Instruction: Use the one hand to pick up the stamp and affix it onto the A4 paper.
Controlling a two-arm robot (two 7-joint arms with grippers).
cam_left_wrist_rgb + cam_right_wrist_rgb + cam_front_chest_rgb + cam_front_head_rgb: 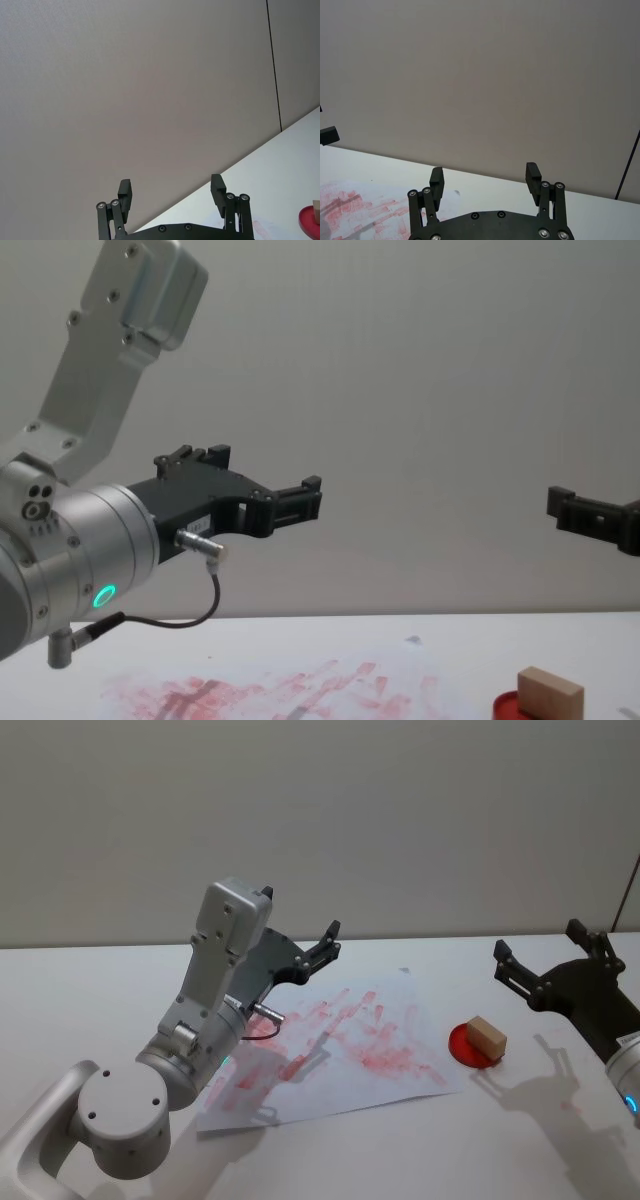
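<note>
Tan wood marks the single stamp (487, 1037), a small block lying flat on top of the one round red ink pad (462, 1042). Seen from the head camera, its long axis runs diagonally across the pad, from the far left toward the near right. The pad sits on the white table (560, 1140) just off the right edge of the one A4 paper (340, 1050). That sheet lies flat, smeared with red ink, its long side running roughly left to right and slightly skewed. Two grippers are up in the air, and both are empty. The left gripper (328, 942) hangs above the far left part of the paper with its fingers spread wide. The right gripper (536, 940) hovers above the table behind and to the right of the stamp, fingers likewise spread apart and touching nothing.
</note>
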